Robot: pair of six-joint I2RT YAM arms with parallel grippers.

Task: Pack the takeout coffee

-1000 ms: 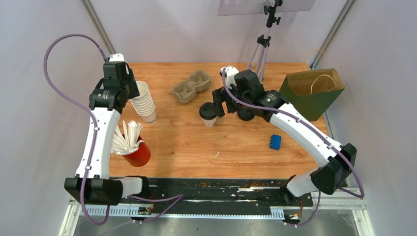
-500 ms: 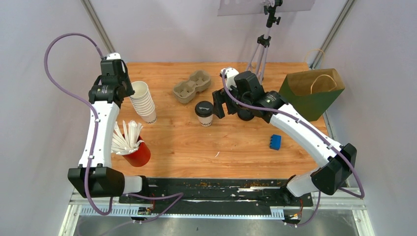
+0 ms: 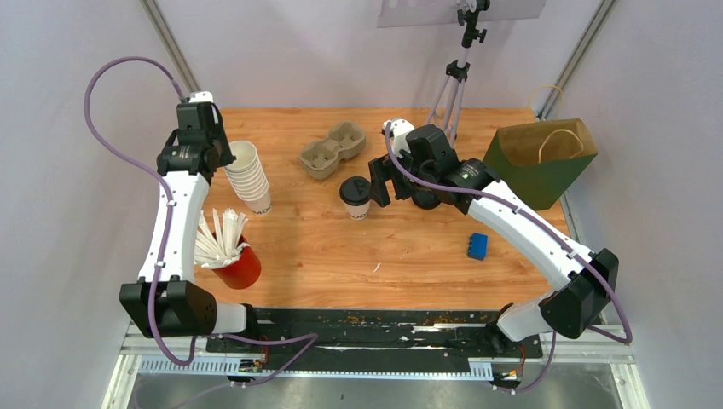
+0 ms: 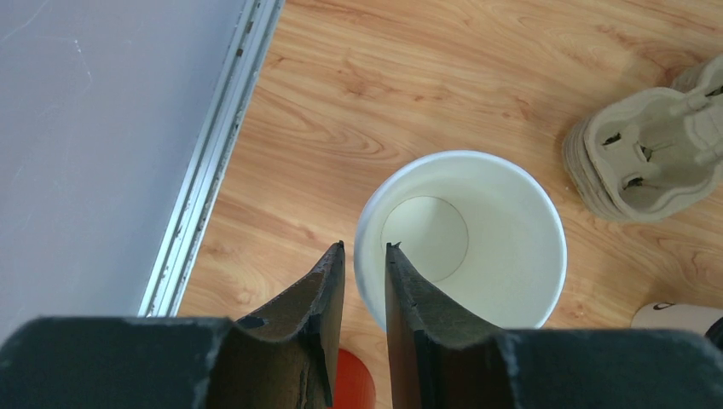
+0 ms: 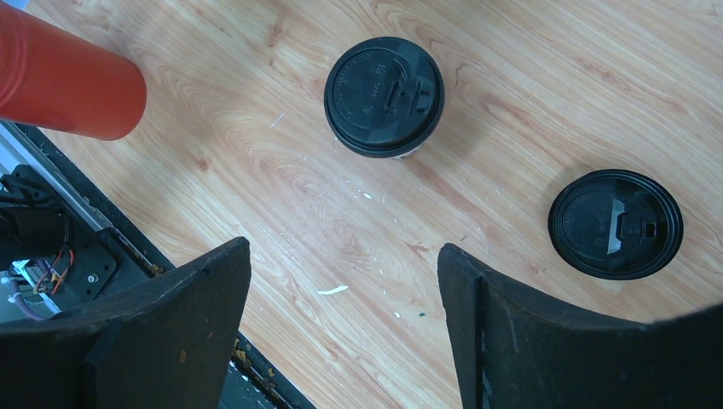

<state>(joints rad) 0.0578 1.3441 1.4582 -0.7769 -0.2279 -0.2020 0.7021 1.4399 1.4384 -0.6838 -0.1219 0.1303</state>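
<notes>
A white-sided takeout coffee cup (image 3: 355, 196) with a black lid (image 5: 384, 96) stands mid-table. My right gripper (image 3: 376, 180) hangs just to its right, open wide (image 5: 343, 247) with only bare wood between the fingers. A second round black lid (image 5: 615, 223) shows in the right wrist view; whatever is under it is hidden, and my right arm covers it in the top view. My left gripper (image 3: 219, 157) is at the stack of lidless white cups (image 3: 250, 177). Its fingers stand narrowly apart (image 4: 365, 247) astride the top cup's rim (image 4: 460, 239).
A pulp cup carrier (image 3: 332, 149) lies at the back centre. An open green paper bag (image 3: 541, 158) stands at the back right. A red cup of white sticks (image 3: 234, 264) stands near left, a small blue block (image 3: 477, 246) near right, and a tripod (image 3: 456, 81) behind.
My left gripper's fingers have narrowed around the top white cup's rim. The lidded cup now sits slightly further left. My right gripper has stayed open beside it.
</notes>
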